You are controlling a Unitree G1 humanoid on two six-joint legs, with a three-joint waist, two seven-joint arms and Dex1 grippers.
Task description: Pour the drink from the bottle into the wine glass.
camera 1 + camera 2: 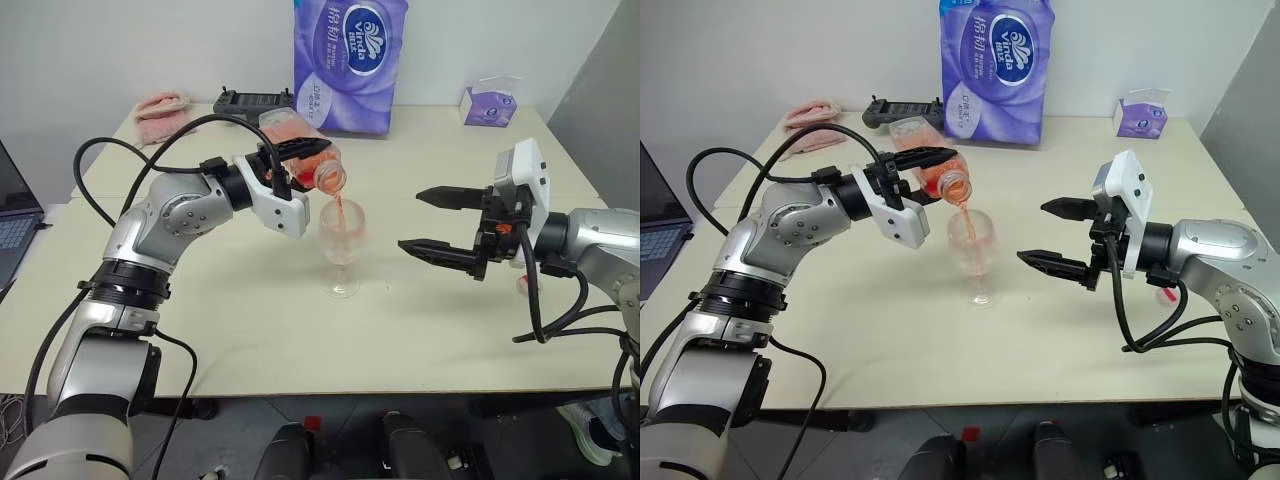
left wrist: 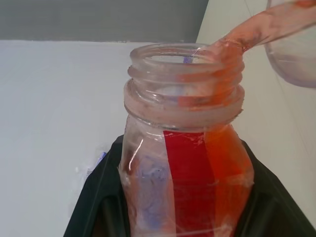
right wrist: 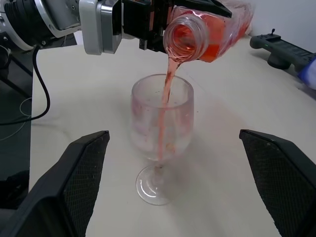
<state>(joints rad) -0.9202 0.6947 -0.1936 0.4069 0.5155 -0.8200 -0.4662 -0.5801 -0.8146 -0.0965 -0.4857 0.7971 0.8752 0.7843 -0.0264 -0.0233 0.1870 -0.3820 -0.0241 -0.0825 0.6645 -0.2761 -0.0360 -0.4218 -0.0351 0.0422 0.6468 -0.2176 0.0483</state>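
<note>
One bottle (image 1: 305,158) | near level | mouth tipped over wine glass (image 1: 341,245)

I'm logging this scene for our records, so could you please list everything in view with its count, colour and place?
bottle: one, clear, uncapped, tipped over the glass.
drink: orange-red stream running into the glass.
wine glass: one, clear, upright at table centre.
tissue pack: one, purple, far edge.
tissue box: one, purple, far right corner.
cloth: one, pink, far left corner.
controller: one, black, beside the pack.
table: one, beige.
laptop: one, left of the table.
left gripper: shut on the bottle.
right gripper: open, right of the glass.
</note>
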